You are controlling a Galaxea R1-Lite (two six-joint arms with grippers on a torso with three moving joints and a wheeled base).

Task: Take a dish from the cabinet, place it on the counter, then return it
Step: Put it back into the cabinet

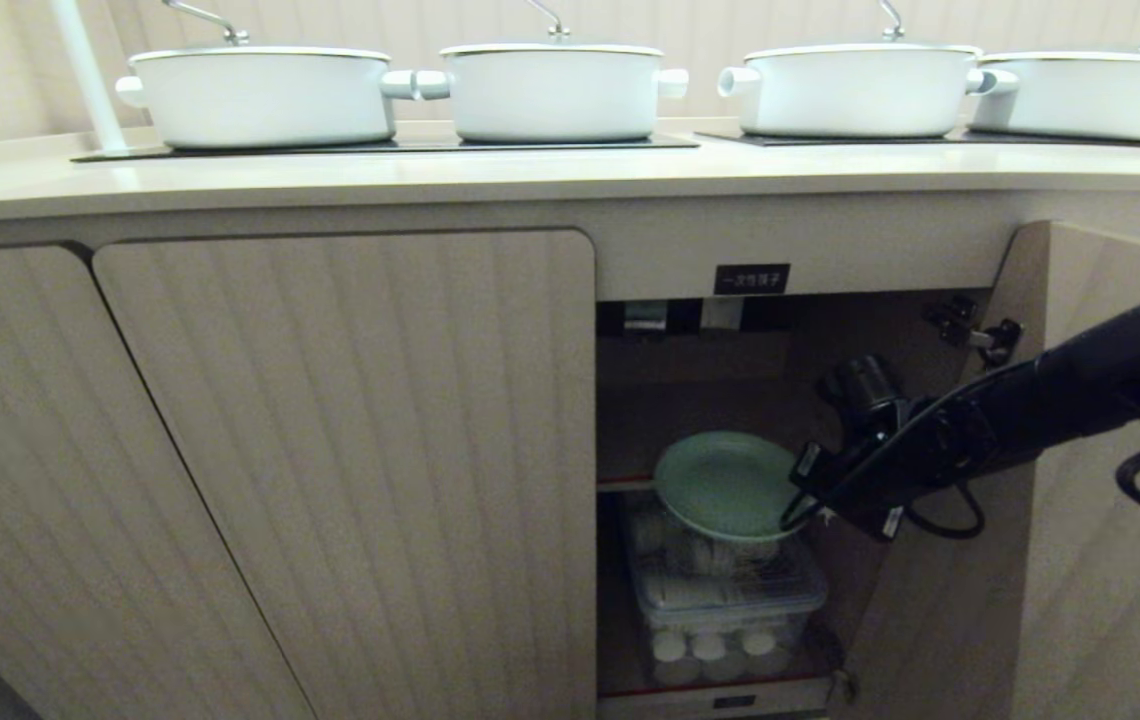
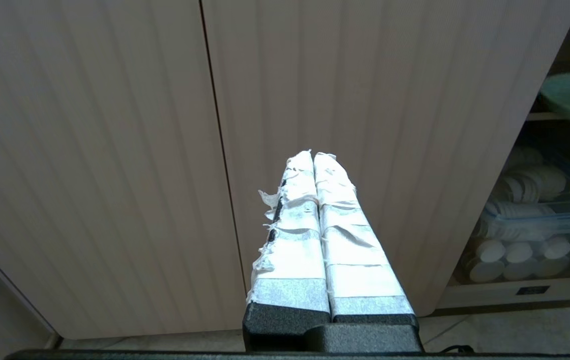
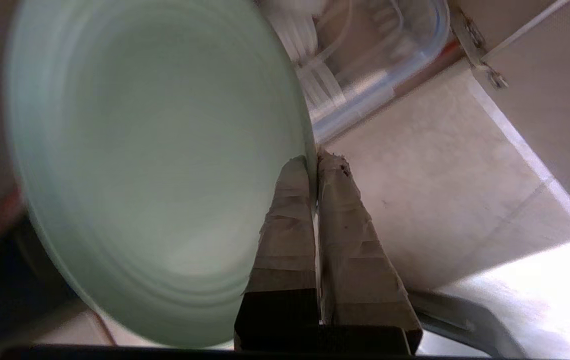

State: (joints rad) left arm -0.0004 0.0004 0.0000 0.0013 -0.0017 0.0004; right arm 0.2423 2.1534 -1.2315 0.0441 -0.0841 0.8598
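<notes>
Your right arm reaches in, left parked.
Right gripper point(image 3: 315, 162) pinched tight at its tips; left gripper point(image 2: 313, 156) closed, pointing forward.

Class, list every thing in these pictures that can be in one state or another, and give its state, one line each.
cabinet: door swung open.
neighbouring cupboard door: closed.
dish: tilted, held by its rim at the cabinet opening.
right gripper: shut on the dish rim.
left gripper: shut, empty, facing the closed doors.
white pots: lidded, on the counter.
clear storage box: lid on, on the cabinet floor.
</notes>
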